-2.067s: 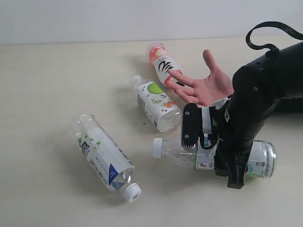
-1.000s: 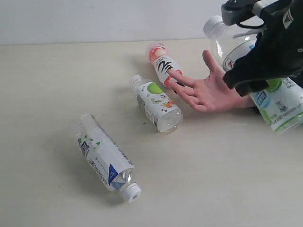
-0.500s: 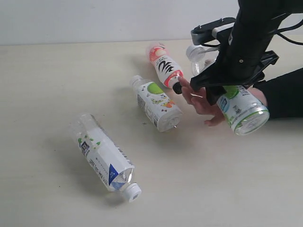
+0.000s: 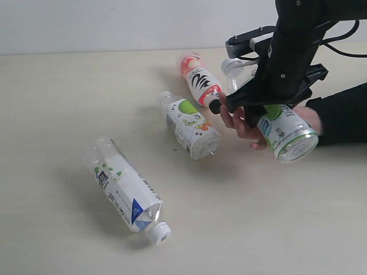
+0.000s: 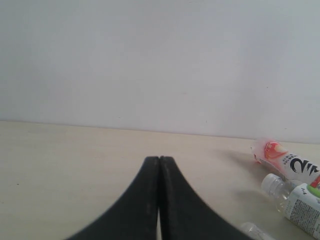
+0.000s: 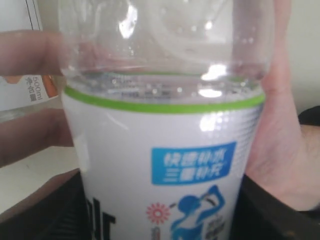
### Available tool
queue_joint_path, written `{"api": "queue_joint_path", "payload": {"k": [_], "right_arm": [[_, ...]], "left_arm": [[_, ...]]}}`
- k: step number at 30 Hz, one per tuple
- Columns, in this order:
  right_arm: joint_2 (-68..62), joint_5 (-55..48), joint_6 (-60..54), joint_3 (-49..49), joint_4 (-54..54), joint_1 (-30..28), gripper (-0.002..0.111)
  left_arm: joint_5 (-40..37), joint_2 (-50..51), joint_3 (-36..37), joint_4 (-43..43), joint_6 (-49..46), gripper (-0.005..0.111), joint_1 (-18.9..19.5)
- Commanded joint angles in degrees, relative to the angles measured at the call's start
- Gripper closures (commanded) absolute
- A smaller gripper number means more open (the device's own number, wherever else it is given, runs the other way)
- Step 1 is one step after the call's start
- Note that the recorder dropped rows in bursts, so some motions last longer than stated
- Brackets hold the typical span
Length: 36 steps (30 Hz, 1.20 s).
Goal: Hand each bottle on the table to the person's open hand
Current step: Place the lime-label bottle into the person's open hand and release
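pale table (image 4: 69, 86) is bearing three bottles | white-label bottle (image 4: 123, 189) is lying apart | lime-label bottle (image 4: 189, 126) is lying near pink-red bottle (image 4: 198, 77)

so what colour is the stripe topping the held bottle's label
Green: that stripe on the bottle shows best in the right wrist view.

A plain pale wall (image 4: 114, 23) stands well beyond the right gripper (image 4: 261, 112) and spans the whole width of the exterior view. In the left wrist view this wall (image 5: 160, 60) rises straight ahead of the left gripper (image 5: 159, 200), grey-white and evenly lit, its foot a straight level line. A black sleeve (image 4: 344, 114) lies just beside the right gripper, on the side away from the left gripper, and runs off the edge of the view.
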<state>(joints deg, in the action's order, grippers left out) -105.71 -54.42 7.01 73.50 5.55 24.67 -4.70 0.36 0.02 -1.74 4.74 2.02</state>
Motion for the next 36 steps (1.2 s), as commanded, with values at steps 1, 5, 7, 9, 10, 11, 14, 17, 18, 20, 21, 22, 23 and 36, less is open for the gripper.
{"api": "queue_joint_path", "payload": {"k": [1, 5, 7, 9, 10, 11, 14, 17, 18, 20, 21, 22, 23, 36], "right_arm": [[-0.14, 0.41, -0.46, 0.45, 0.01, -0.37, 0.073], [-0.14, 0.55, -0.45, 0.45, 0.53, -0.37, 0.052], [-0.14, 0.55, -0.34, 0.45, 0.53, -0.37, 0.041], [-0.14, 0.55, -0.34, 0.45, 0.53, -0.37, 0.032], [-0.14, 0.55, -0.34, 0.45, 0.53, -0.37, 0.027], [-0.14, 0.55, -0.34, 0.45, 0.53, -0.37, 0.024], [-0.14, 0.55, -0.34, 0.45, 0.53, -0.37, 0.018], [-0.14, 0.21, -0.47, 0.45, 0.69, -0.37, 0.018], [0.6, 0.21, -0.47, 0.45, 0.69, -0.37, 0.018], [2.87, 0.8, -0.47, 0.6, 0.69, -0.37, 0.018], [3.77, 1.05, -0.47, 0.6, 0.69, -0.37, 0.018], [6.28, 1.36, -0.47, 0.6, 0.69, -0.37, 0.018], [7.6, 1.36, -0.47, 0.6, 0.69, -0.37, 0.018], [56.67, 20.3, -3.12, -27.47, -0.66, -0.37, 0.108]], "left_arm": [[-0.08, -0.36, -0.02, -0.18, -0.13, 0.107, 0.16], [-0.08, -0.36, -0.02, -0.18, -0.13, 0.107, 0.16], [-0.08, -0.36, -0.02, -0.18, -0.13, 0.107, 0.16], [-0.08, -0.36, -0.02, -0.18, -0.13, 0.107, 0.16], [-0.08, -0.36, -0.02, -0.18, -0.13, 0.107, 0.16], [-0.08, -0.36, -0.02, -0.18, -0.13, 0.107, 0.16], [-0.08, -0.36, -0.02, -0.18, -0.13, 0.107, 0.16], [-0.08, -0.36, -0.02, -0.18, -0.13, 0.107, 0.16], [-0.08, -0.36, -0.02, -0.18, -0.13, 0.107, 0.16], [-0.08, -0.36, -0.02, -0.18, -0.13, 0.107, 0.16], [-0.08, -0.36, -0.02, -0.18, -0.13, 0.107, 0.16], [-0.08, -0.36, -0.02, -0.18, -0.13, 0.107, 0.16], [-0.08, -0.36, -0.02, -0.18, -0.13, 0.107, 0.16], [-0.08, -0.36, -0.02, -0.18, -0.13, 0.107, 0.16]]}}
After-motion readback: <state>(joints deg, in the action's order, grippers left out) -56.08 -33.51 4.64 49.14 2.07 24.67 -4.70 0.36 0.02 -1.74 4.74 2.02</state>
